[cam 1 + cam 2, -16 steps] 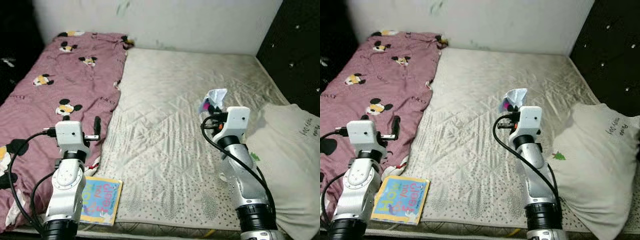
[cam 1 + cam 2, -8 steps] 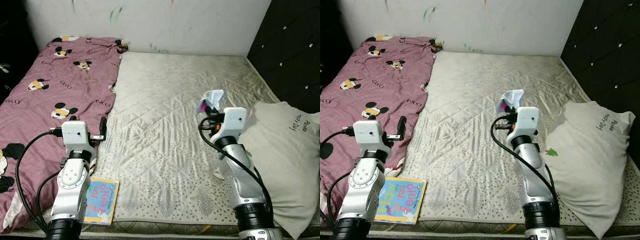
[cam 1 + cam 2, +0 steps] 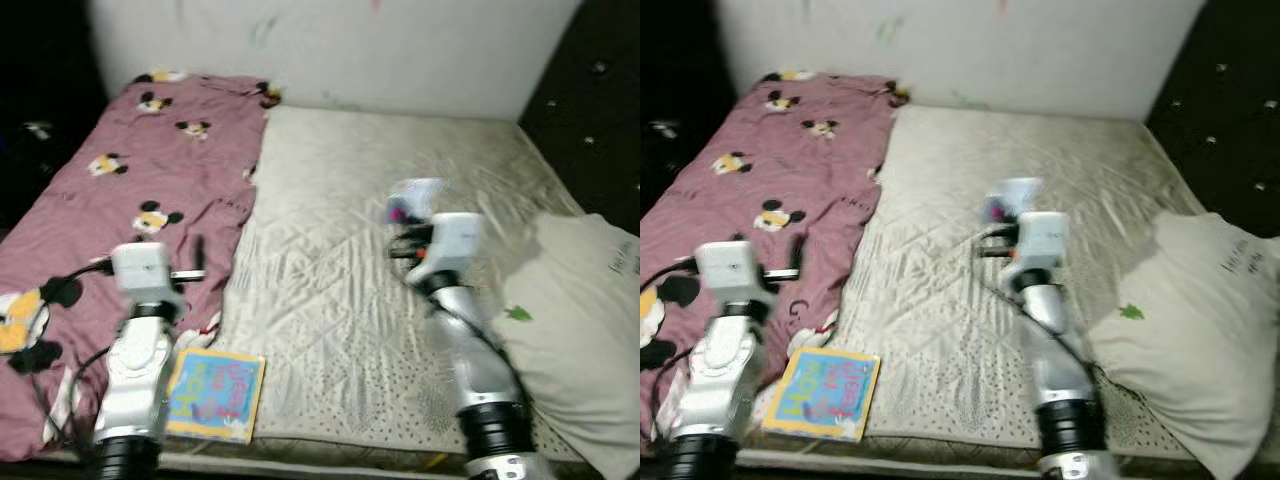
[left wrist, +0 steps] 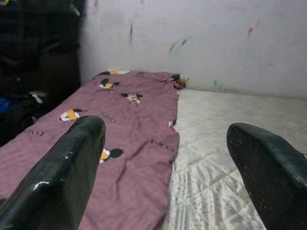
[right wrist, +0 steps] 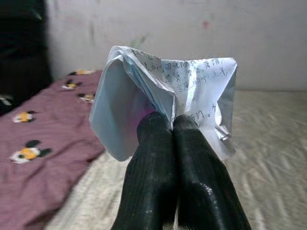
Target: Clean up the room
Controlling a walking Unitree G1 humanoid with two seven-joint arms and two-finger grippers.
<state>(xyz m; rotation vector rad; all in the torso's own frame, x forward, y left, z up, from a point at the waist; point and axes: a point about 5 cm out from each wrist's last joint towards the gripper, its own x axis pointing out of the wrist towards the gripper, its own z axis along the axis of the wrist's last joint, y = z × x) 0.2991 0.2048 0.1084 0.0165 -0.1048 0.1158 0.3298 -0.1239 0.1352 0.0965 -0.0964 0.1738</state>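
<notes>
My right gripper (image 5: 171, 125) is shut on a crumpled sheet of white paper (image 5: 192, 91) with handwriting on it and a pink patch inside. It holds the paper (image 3: 418, 192) up over the middle of the bare mattress (image 3: 350, 180). My left gripper (image 4: 165, 128) is open with nothing between its fingers, and it hovers over the edge of a pink cartoon-mouse blanket (image 3: 130, 190). A colourful children's book (image 3: 215, 393) lies flat on the mattress's front edge, just right of my left arm.
A large pale pillow (image 3: 580, 310) lies at the right side of the bed. A white wall (image 3: 320, 40) with small paint marks runs behind the bed. Dark furniture (image 3: 600, 90) stands to the right, and darkness lies left of the blanket.
The whole picture has shifted sideways and blurred, so the camera moved. The right gripper keeps its hold on the paper and the left stays open.
</notes>
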